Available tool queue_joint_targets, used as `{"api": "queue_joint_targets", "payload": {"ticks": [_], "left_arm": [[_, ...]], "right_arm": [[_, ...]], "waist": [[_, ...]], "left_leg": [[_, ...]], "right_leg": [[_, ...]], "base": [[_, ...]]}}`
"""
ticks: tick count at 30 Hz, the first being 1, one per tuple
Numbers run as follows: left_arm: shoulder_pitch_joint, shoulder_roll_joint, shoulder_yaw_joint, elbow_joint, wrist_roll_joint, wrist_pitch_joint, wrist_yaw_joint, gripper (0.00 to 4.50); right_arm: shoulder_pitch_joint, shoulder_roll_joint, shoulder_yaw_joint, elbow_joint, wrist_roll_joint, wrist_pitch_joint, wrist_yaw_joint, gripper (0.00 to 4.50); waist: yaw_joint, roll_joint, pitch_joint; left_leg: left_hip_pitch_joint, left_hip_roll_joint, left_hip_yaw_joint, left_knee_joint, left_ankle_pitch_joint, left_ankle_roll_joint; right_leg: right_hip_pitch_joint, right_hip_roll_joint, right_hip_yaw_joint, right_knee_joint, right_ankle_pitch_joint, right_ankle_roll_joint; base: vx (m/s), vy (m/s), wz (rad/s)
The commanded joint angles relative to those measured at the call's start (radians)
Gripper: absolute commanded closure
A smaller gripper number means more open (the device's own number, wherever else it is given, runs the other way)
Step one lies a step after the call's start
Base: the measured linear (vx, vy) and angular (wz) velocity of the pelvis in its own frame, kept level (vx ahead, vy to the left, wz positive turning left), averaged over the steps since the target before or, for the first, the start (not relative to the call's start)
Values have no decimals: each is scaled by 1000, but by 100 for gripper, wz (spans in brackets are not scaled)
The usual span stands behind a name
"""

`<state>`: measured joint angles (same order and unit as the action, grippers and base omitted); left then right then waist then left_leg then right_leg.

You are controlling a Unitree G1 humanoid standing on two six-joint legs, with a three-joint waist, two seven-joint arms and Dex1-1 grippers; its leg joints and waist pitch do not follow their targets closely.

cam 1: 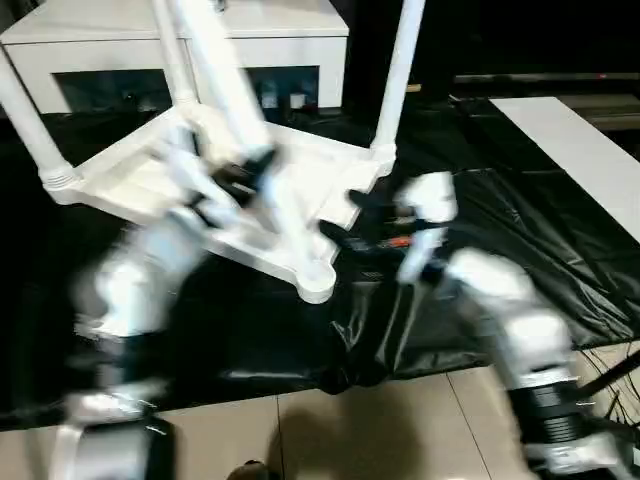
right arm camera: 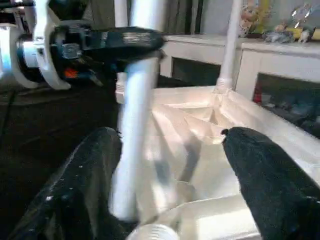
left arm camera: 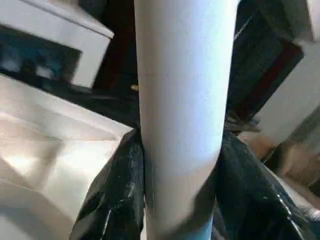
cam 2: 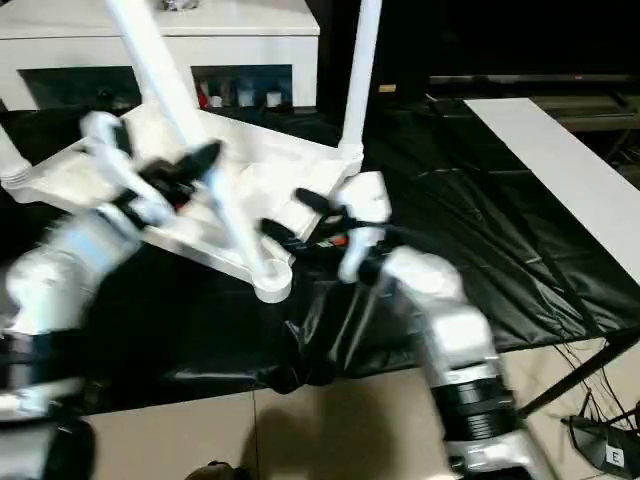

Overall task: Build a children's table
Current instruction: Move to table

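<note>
The white tabletop (cam 1: 130, 175) lies underside up on a black sheet, its ribs showing. Three white legs stand in its corner sockets: at the left (cam 1: 25, 120), at the back (cam 1: 175, 60) and at the right (cam 1: 400, 70). My left gripper (cam 1: 245, 170) is shut on a fourth leg (cam 1: 225, 70). That leg slants down toward the near corner socket (cam 1: 315, 282). In the left wrist view the leg (left arm camera: 185, 100) sits between both black fingers (left arm camera: 115, 195). My right gripper (cam 1: 350, 220) hovers open at the tabletop's right edge, its fingers (right arm camera: 85, 185) wide apart around nothing.
A white glass-door cabinet (cam 1: 200, 40) stands behind the tabletop. A white board (cam 1: 580, 150) lies at the right on the black sheet (cam 1: 520, 250). Tiled floor (cam 1: 380, 430) runs along the near side, with cables (cam 2: 600, 440) at the bottom right.
</note>
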<state>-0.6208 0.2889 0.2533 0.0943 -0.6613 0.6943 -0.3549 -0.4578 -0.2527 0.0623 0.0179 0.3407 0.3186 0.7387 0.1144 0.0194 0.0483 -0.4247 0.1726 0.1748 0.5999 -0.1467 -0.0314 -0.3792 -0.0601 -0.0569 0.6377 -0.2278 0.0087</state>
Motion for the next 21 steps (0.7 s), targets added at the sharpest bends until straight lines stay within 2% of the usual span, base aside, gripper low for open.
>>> {"api": "queue_joint_targets", "payload": {"ticks": [1, 2, 3, 4, 5, 6, 7, 8, 9, 10, 11, 12, 13, 14, 17, 18, 19, 21], "left_arm": [[-23, 72, -85, -7, 47, 26, -88, 282], [-27, 130, -141, -15, 85, 30, -142, 282], [-38, 200, -217, -26, 141, 34, -196, 282], [-38, 200, -217, -26, 141, 34, -196, 282], [-46, 246, -268, -29, 180, 34, -233, 282], [-61, 283, -313, -26, 214, 31, -266, 282], [-61, 283, -313, -26, 214, 31, -266, 283], [-82, 310, -354, -18, 244, 28, -294, 283], [-108, 322, -377, 1, 267, 25, -305, 283], [-126, 331, -394, 12, 280, 26, -318, 283], [-136, 332, -401, 20, 286, 27, -323, 283], [-142, 337, -407, 24, 290, 29, -329, 283], [-143, 344, -419, 21, 293, 32, -339, 283], [-143, 344, -419, 21, 293, 32, -339, 283], [-142, 365, -457, 8, 315, 34, -376, 283], [-143, 367, -461, 7, 319, 35, -383, 283], [-139, 367, -465, 1, 320, 40, -384, 283], [-139, 367, -465, 1, 320, 40, -384, 283]], "right_arm": [[-84, -32, -19, 30, -34, -49, 13, 46], [-135, -58, -4, 74, -98, -123, 1, 46], [-204, -96, 36, 149, -221, -249, -49, 26], [-204, -96, 36, 149, -221, -249, -49, 16], [-249, -122, 66, 198, -303, -333, -84, 9], [-298, -151, 109, 256, -396, -426, -134, 9], [-298, -151, 109, 256, -396, -426, -134, 3], [-360, -193, 180, 328, -518, -535, -191, 0], [-421, -229, 248, 400, -625, -609, -244, 0], [-468, -255, 298, 453, -707, -670, -286, 0], [-501, -271, 337, 491, -764, -706, -318, 0], [-523, -278, 363, 520, -800, -731, -339, 0], [-540, -282, 384, 542, -832, -760, -360, 0], [-540, -282, 384, 542, -832, -760, -360, 0], [-597, -267, 428, 643, -935, -864, -458, 0], [-605, -263, 432, 660, -949, -877, -472, 0], [-620, -259, 445, 665, -979, -875, -511, 0], [-620, -259, 445, 665, -979, -875, -511, 0]], "waist": [[-1, 4, -73], [-2, 6, -70], [-4, 10, -68], [-7, 7, -64], [-3, 8, -63], [-5, 17, -62], [-10, 11, -63], [-6, 11, -62], [-12, 9, -62], [-11, 11, -64], [-14, 9, -62], [-13, 9, -60], [-18, 6, -63], [-20, 7, -63], [-27, 5, -68], [-28, 6, -69], [-30, -3, -67], [-30, 1, -68]], "left_leg": [[47, 55, -27, -68, -182, -21], [46, 55, -26, -70, -194, -34], [49, 55, -23, -70, -207, -43], [51, 53, -21, -71, -242, -66], [56, 56, -23, -70, -261, -79], [54, 54, -23, -70, -266, -85], [54, 52, -21, -70, -270, -88], [57, 55, -23, -69, -269, -95], [51, 49, -22, -69, -262, -94], [57, 49, -20, -66, -263, -101], [52, 46, -18, -63, -266, -94], [51, 48, -20, -63, -267, -94], [49, 46, -19, -61, -260, -85], [47, 46, -19, -59, -243, -72], [43, 44, -18, -53, -194, -48], [44, 45, -18, -52, -189, -45], [42, 44, -16, -52, -185, -38], [42, 44, -16, -50, -176, -32]], "right_leg": [[27, -80, 45, -66, -32, -166], [22, -80, 44, -66, -59, -166], [21, -79, 46, -67, -76, -166], [16, -79, 47, -69, -134, -166], [14, -86, 50, -72, -160, -168], [13, -86, 51, -72, -168, -168], [17, -82, 52, -71, -158, -172], [12, -84, 51, -70, -146, -183], [20, -78, 49, -68, -134, -187], [15, -79, 48, -67, -130, -200], [21, -79, 51, -66, -119, -209], [20, -81, 52, -66, -123, -210], [25, -77, 52, -64, -106, -211], [27, -76, 53, -61, -71, -213], [30, -70, 51, -54, 7, -227], [29, -71, 51, -53, 16, -231], [32, -70, 52, -54, 25, -233], [33, -69, 52, -50, 34, -233]], "base": [[0, 0, 0], [0, 0, 0], [0, 0, 0], [0, 0, 0], [0, 0, 0], [0, 0, 0], [0, 0, 0], [0, 0, 0], [0, 0, 0], [0, 0, 0], [0, 0, 0], [0, 0, 0], [0, 0, 0], [0, 0, 0], [0, 0, 0], [0, 0, 0], [0, 0, 0], [0, 0, 0]]}}
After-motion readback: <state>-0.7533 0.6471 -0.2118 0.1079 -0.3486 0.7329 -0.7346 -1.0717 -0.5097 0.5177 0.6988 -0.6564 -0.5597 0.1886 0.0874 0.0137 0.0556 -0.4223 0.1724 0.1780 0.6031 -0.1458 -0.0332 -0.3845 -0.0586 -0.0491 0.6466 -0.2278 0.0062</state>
